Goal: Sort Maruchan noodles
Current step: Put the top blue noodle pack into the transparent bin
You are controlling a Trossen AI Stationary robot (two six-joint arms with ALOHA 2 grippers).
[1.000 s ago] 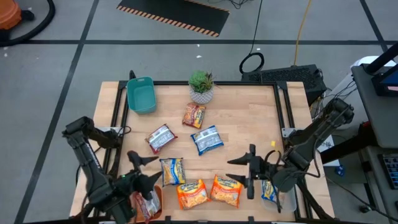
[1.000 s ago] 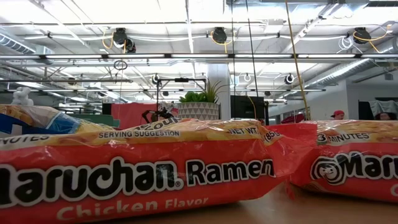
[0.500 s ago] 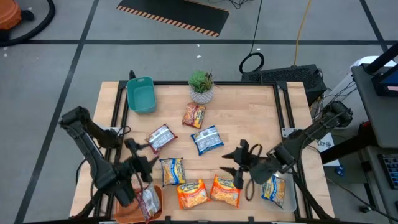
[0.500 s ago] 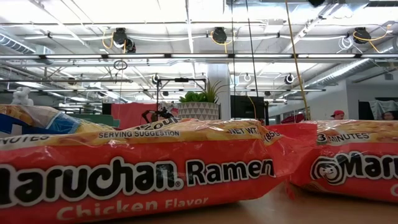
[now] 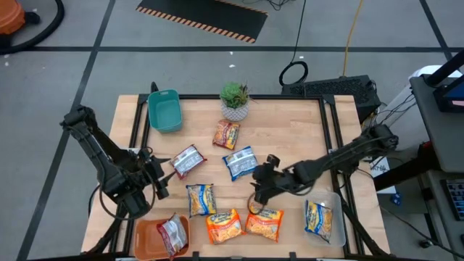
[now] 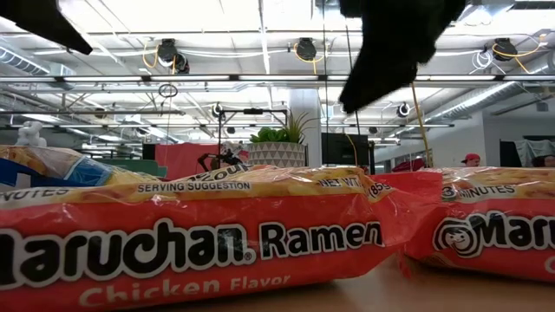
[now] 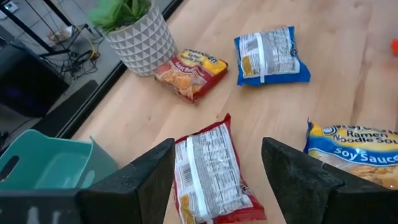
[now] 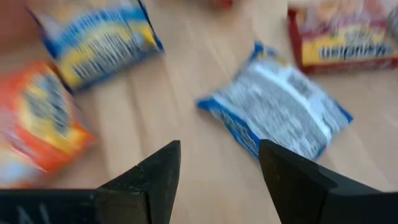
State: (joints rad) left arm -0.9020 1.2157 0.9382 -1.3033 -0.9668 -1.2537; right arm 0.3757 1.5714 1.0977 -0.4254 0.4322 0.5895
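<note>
At frame centre, the right gripper [image 5: 259, 190] hovered spread, empty, above the orange packets [image 5: 245, 223], beside the blue packet [image 5: 241, 162]. Left gripper [image 5: 155, 177] gaped, empty, at the silver-red packet [image 5: 187, 160]. Plant [image 5: 234, 101] and teal bin [image 5: 164, 110] stood upper-middle; one packet lay in the orange bin [image 5: 147, 240].

A light wooden table [image 5: 290, 138] with a black frame stands on a grey floor [image 5: 72, 72] crossed by dark lines, a hazard-striped mat [image 5: 203, 18] lies beyond it, and white ceiling beams [image 6: 260, 78] with hanging lamps [image 6: 305, 48] span the bright room behind.
</note>
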